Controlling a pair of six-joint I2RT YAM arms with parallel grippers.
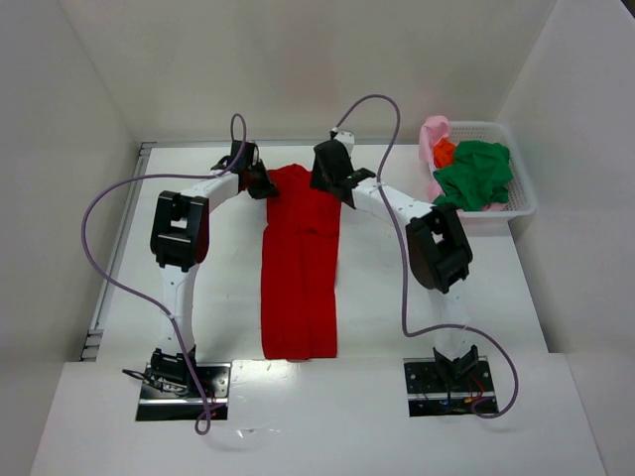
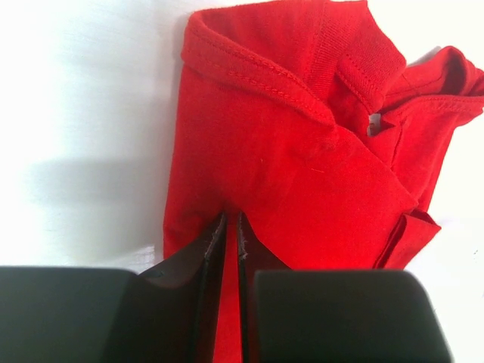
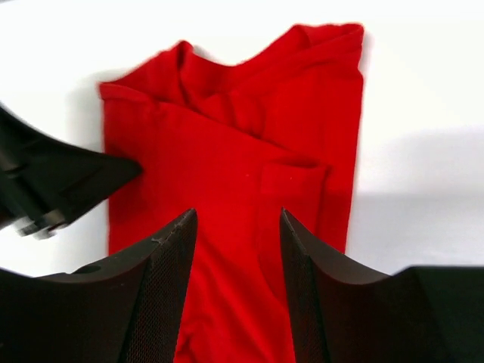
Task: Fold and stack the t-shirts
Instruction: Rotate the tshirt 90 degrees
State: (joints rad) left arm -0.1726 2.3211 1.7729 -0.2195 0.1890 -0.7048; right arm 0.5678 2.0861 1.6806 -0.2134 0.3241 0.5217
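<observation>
The bright red t-shirt [image 1: 298, 268] lies on the table folded lengthwise into a long strip, with its collar end at the far side. My left gripper [image 1: 263, 183] is at the strip's far left corner, its jaws nearly closed on a pinch of the red cloth [image 2: 287, 151] in the left wrist view [image 2: 231, 215]. My right gripper [image 1: 342, 188] is over the far right part of the shirt [image 3: 227, 151], open and empty [image 3: 236, 215]. The left fingers [image 3: 91, 178] show at the shirt's left edge. The dark green [image 1: 476, 174], pale pink [image 1: 434, 134] and orange [image 1: 444, 152] t-shirts lie crumpled in the basket.
The white lattice basket [image 1: 524, 198] stands at the far right of the table. White walls close in the table at the back and on both sides. Purple cables loop from both arms over the table.
</observation>
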